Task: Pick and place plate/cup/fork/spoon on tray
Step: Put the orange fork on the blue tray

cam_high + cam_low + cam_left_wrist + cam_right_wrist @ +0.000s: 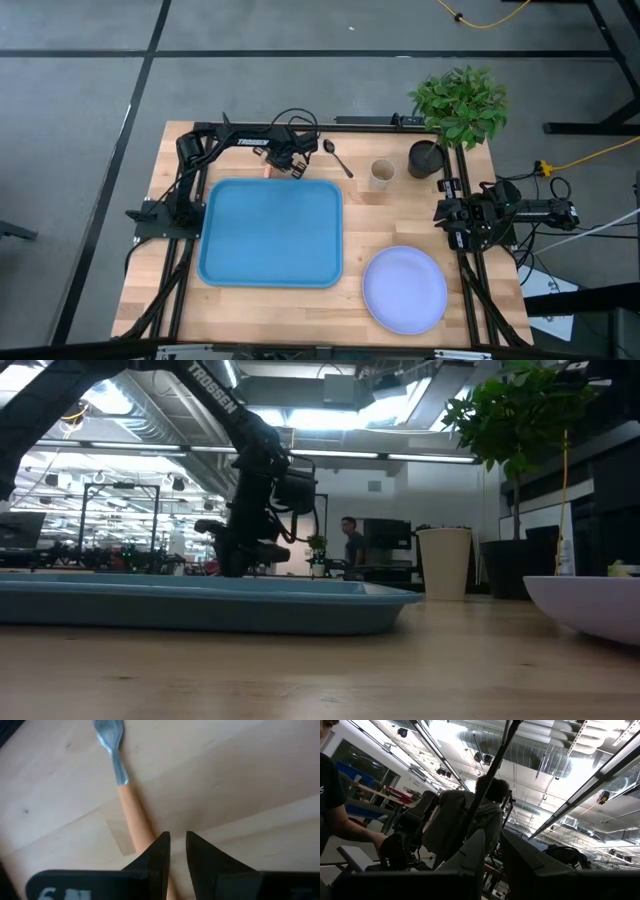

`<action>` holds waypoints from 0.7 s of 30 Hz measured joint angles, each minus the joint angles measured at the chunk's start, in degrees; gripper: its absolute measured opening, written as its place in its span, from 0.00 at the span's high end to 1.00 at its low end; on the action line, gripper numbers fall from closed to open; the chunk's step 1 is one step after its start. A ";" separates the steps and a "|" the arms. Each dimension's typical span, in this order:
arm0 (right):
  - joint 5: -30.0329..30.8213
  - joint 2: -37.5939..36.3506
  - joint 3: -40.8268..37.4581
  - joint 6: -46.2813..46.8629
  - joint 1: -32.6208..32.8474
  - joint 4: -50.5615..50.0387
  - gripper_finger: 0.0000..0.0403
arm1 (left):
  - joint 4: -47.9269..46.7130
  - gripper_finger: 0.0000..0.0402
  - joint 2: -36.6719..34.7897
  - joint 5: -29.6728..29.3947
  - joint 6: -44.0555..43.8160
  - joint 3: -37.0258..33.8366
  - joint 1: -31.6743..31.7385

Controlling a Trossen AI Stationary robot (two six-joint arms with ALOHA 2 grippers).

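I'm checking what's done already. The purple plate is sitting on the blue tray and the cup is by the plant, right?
Not quite. The plate is on the bare wooden table beside the tray, not on it; the high view shows this. The cup is indeed near the plant.

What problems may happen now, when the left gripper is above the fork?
1. In the left wrist view the left gripper sits off to one side of the fork handle, so closing may push the fork aside rather than grip it.
2. The fork lies flat on the table, so the fingertips may scrape the wood.
3. The tray rim is close by; a low carry may catch on it.
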 joint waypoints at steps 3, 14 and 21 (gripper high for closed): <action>0.00 0.00 0.00 -0.08 0.00 -0.06 0.83 | 0.31 0.86 -1.20 -2.06 1.79 0.10 -0.03; 0.00 0.00 0.00 -0.10 0.02 -1.32 0.83 | -0.50 0.86 -4.24 -0.10 4.18 0.15 3.27; 0.00 0.00 0.00 0.03 0.00 -1.65 0.83 | -4.24 0.86 -4.24 3.00 7.80 0.13 8.65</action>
